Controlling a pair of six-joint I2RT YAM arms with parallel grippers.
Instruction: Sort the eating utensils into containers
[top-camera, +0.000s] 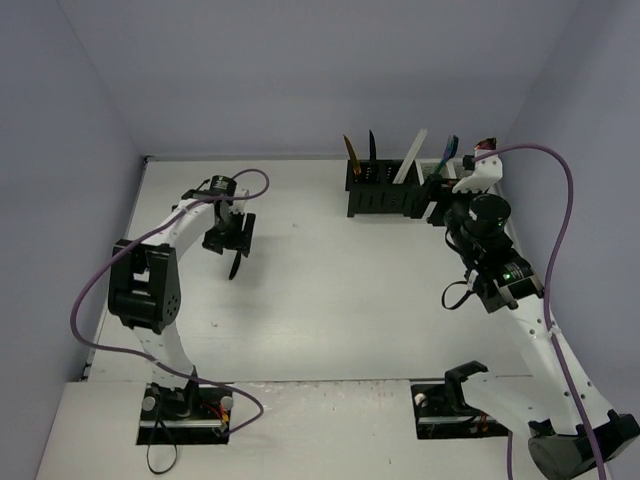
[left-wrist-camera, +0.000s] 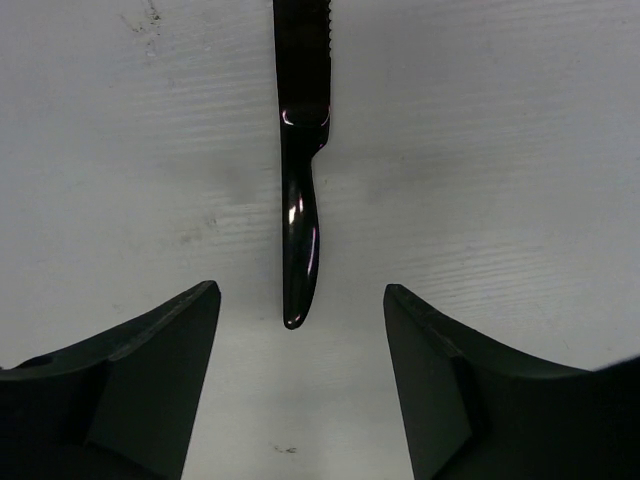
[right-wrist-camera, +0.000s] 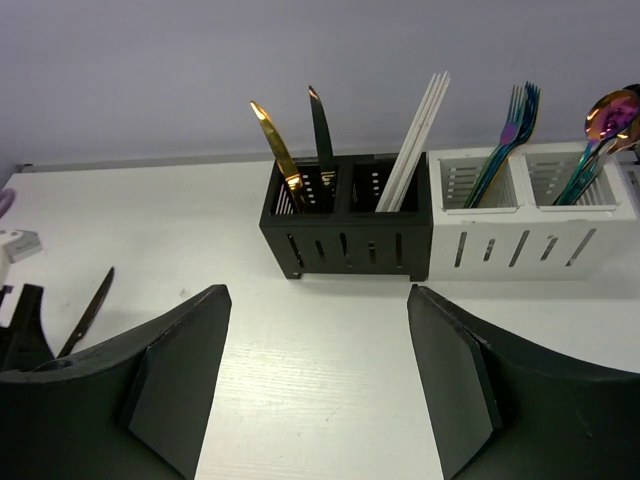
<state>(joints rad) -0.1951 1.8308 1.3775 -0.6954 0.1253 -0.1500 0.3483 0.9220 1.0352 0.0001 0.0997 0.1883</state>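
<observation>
Left hand (top-camera: 232, 240) hung over the black knife (left-wrist-camera: 300, 200), jaws wide apart, nothing gripped. The handle's butt end lay btwn the two fingers (left-wrist-camera: 150, 370), serrated blade pointing away. The knife lay flat on the bench (left-wrist-camera: 500, 150), well apart from both caddies.

Step in hand, as I read it: the pick-up of that knife. To do it well, go straight down, keep the handle centred btwn the fingers, and close on the thicker part of the handle. The hand looked to sit very near the butt, so a small nudge fwd along the handle wd give a safer hold. The knife is thin, glossy and flush w/ the surface, so prob slippery. Fingertips need to reach bench level before closing.

Right hand (right-wrist-camera: 320, 295) was open & empty too, facing the black caddy (right-wrist-camera: 345, 245), w/ the white caddy (right-wrist-camera: 530, 245) touching its side. A gold knife (right-wrist-camera: 278, 150) and a dark knife (right-wrist-camera: 322, 130) stood in one black compartment, and white chopsticks (right-wrist-camera: 415, 135) in the other. Forks (right-wrist-camera: 505, 140) and spoons (right-wrist-camera: 600, 130) stood in the white one. Best slot for the black knife, I judged, was in w/ those knives.
</observation>
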